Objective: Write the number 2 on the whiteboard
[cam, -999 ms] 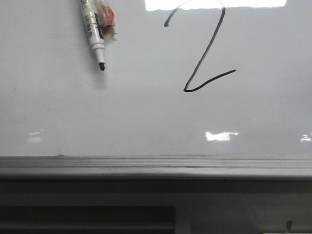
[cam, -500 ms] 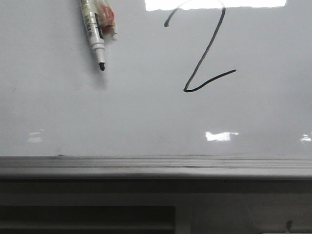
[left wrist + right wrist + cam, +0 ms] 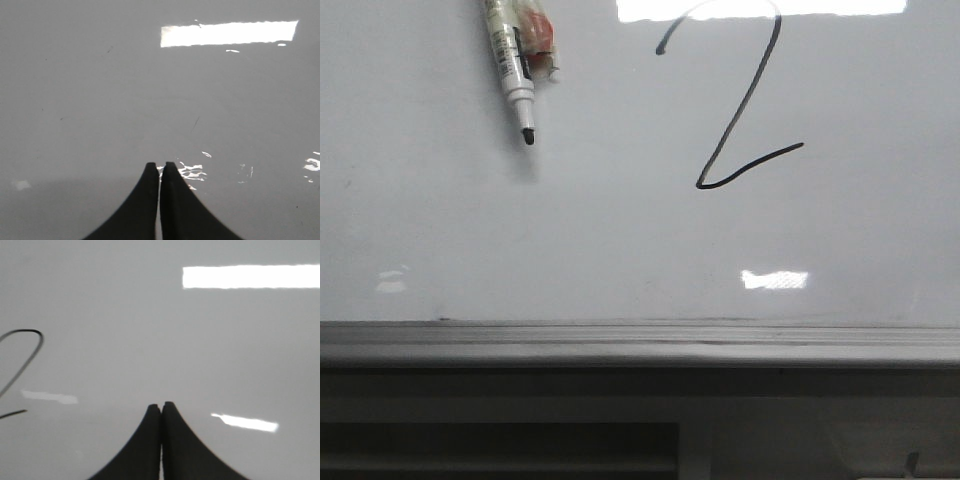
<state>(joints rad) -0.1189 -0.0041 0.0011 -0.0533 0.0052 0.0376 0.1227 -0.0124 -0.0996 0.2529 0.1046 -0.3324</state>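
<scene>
The number 2 (image 3: 730,128) is drawn in thin black line on the upper right of the whiteboard (image 3: 620,250); part of it also shows at the edge of the right wrist view (image 3: 30,330). A white marker pen (image 3: 515,70) with a black tip hangs in from the top left, tip apart from the 2; what holds it is out of view. My left gripper (image 3: 160,164) is shut and empty over bare board. My right gripper (image 3: 161,404) is shut and empty, to the side of the 2. Neither gripper shows in the front view.
A grey metal tray ledge (image 3: 640,340) runs along the board's lower edge. An orange-red piece (image 3: 542,35) sits beside the pen's barrel. Bright light reflections (image 3: 775,279) lie on the board.
The pen and the 2 stay in place. The orange-red piece beside the pen has not moved. A small reflection at the right edge has gone.
</scene>
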